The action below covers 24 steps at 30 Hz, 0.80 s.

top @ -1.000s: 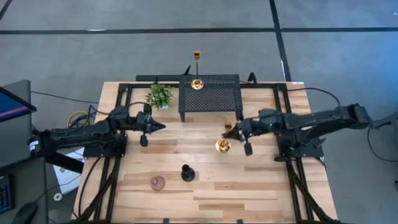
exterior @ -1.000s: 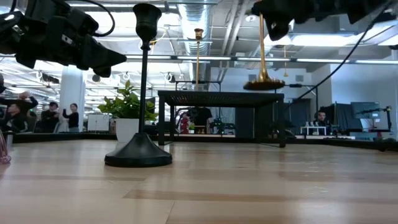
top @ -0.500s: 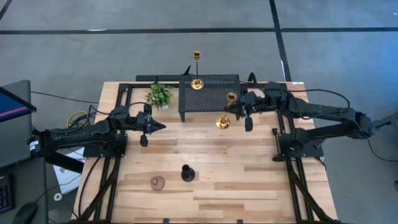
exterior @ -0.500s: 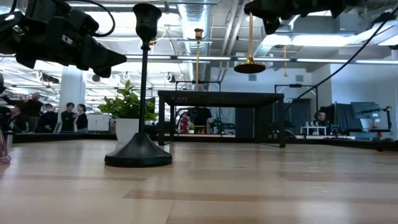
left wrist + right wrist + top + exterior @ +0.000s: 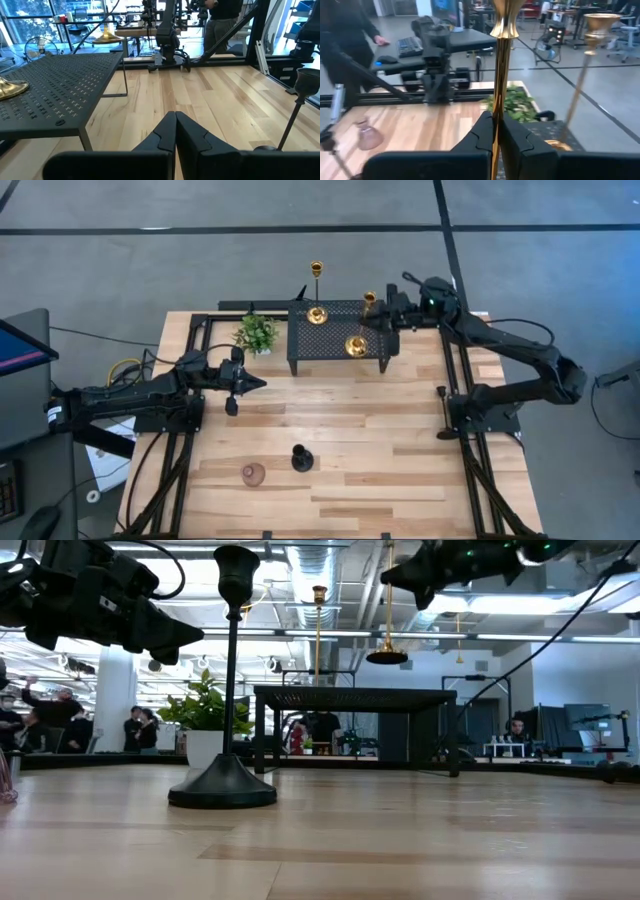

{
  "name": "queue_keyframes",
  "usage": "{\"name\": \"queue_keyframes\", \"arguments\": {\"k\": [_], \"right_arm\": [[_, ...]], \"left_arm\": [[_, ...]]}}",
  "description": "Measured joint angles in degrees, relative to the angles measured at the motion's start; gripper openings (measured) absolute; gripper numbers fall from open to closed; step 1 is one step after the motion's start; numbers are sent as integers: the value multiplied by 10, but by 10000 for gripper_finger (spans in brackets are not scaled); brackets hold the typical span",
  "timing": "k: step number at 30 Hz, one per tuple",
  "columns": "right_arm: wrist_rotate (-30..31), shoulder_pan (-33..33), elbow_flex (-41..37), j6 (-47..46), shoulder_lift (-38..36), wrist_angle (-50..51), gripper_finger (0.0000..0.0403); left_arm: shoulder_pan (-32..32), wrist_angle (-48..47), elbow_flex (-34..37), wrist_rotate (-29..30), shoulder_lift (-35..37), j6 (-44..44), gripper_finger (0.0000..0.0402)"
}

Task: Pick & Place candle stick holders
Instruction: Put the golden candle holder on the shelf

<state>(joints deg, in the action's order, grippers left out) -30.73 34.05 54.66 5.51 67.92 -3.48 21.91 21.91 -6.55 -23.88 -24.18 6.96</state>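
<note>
The gold candlestick (image 5: 360,330) hangs above the right part of the black mesh stand (image 5: 330,340), its base clear of the top — the right gripper (image 5: 390,318) has its fingers closed on the thin stem. A second gold holder (image 5: 317,298) already stands near; a tilted or sideways descent could knock it over. The left gripper (image 5: 250,383) waits, closed and empty, over the table (image 5: 400,470).

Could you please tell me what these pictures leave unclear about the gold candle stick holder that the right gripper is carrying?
- Carried gold candle stick holder: the right wrist view cuts off its base behind the right gripper.
- Height above the black mesh stand: unreadable straight down in the high view; only the low view shows the base clear of the top.
- Top cup: cut off by the low view's upper edge.
</note>
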Motion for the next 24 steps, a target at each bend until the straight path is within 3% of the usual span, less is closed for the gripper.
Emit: {"name": "queue_keyframes", "arguments": {"k": [13,24], "right_arm": [[-64,102,83,9,110,-3,0],[-69,148,93,0,178,-60,0]], "left_arm": [[0,0,0,0,0,0,5],[0,0,0,0,0,0,5]]}}
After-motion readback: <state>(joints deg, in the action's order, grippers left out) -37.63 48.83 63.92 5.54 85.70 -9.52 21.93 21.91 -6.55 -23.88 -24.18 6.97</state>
